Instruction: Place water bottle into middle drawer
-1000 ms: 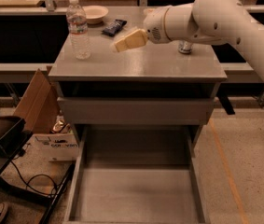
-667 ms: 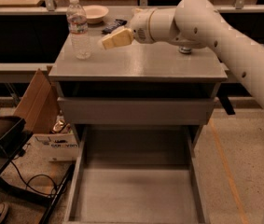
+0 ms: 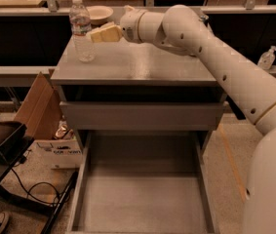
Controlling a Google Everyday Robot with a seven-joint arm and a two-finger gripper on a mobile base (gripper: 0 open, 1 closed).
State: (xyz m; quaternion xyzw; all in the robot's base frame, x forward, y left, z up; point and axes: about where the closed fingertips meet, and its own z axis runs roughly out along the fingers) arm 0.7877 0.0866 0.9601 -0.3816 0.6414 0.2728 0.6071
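The water bottle (image 3: 81, 32), clear and ribbed with a white cap, stands upright at the front left of the grey cabinet top (image 3: 142, 65). My gripper (image 3: 94, 34) reaches in from the right at the height of the bottle's upper half, its cream tip touching or just short of the bottle's right side. The middle drawer (image 3: 142, 199) is pulled out wide below, with a bare grey floor and low side walls. Above it, another drawer shows only its plain grey front panel (image 3: 142, 116).
A pale bowl (image 3: 98, 14) sits behind the bottle at the back edge. My white arm (image 3: 215, 57) spans the cabinet's right side. A cardboard box (image 3: 37, 106), a black cart (image 3: 1, 145) and cables lie on the floor to the left. Spray bottles (image 3: 274, 58) stand far right.
My gripper has moved left across the cabinet top, from its middle to right beside the bottle. The bottle has not moved. The arm now covers the can that stood at the right.
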